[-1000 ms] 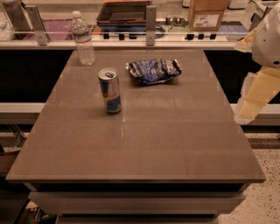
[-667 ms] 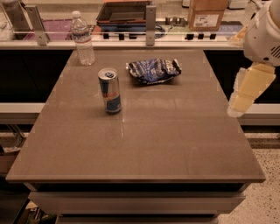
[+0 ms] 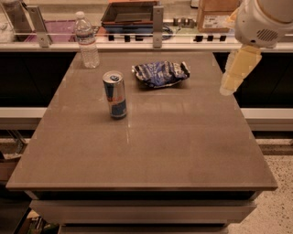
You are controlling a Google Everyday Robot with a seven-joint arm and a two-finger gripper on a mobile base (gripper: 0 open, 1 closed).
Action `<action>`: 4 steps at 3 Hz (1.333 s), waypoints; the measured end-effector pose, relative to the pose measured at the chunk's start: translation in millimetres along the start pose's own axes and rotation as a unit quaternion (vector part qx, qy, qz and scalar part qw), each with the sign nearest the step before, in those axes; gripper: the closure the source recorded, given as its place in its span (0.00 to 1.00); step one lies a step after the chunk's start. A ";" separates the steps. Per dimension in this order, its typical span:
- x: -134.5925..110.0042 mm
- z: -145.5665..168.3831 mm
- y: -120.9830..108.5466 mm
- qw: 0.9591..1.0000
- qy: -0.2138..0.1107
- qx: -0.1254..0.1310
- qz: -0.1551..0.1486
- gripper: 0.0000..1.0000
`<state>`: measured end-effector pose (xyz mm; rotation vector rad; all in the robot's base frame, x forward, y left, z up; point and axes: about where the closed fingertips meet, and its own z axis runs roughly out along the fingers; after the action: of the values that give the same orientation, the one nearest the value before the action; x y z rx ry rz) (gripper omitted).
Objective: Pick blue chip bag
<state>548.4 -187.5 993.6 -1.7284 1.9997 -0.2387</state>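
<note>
The blue chip bag [image 3: 160, 73] is a crumpled, shiny dark-blue foil bag with white markings. It lies flat on the brown table [image 3: 151, 151], toward the far middle. My gripper [image 3: 230, 82] hangs from the white arm at the upper right, above the table's right edge. It is to the right of the bag, apart from it, and holds nothing that I can see.
A blue-and-silver drink can [image 3: 115, 94] stands upright left of and nearer than the bag. A clear water bottle [image 3: 87, 41] stands at the far left corner. Behind the table runs a counter with a dark tray [image 3: 130, 13] and a cardboard box [image 3: 217, 13].
My arm has moved left and inward, from beside the table's right side to over its right edge, closer to the bag. The bag, can and bottle have not moved.
</note>
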 end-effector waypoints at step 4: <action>-34.2 92.3 -74.9 0.998 -0.029 0.041 0.022 0.00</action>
<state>660.2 -152.0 954.2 -1.6203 1.9562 -0.2496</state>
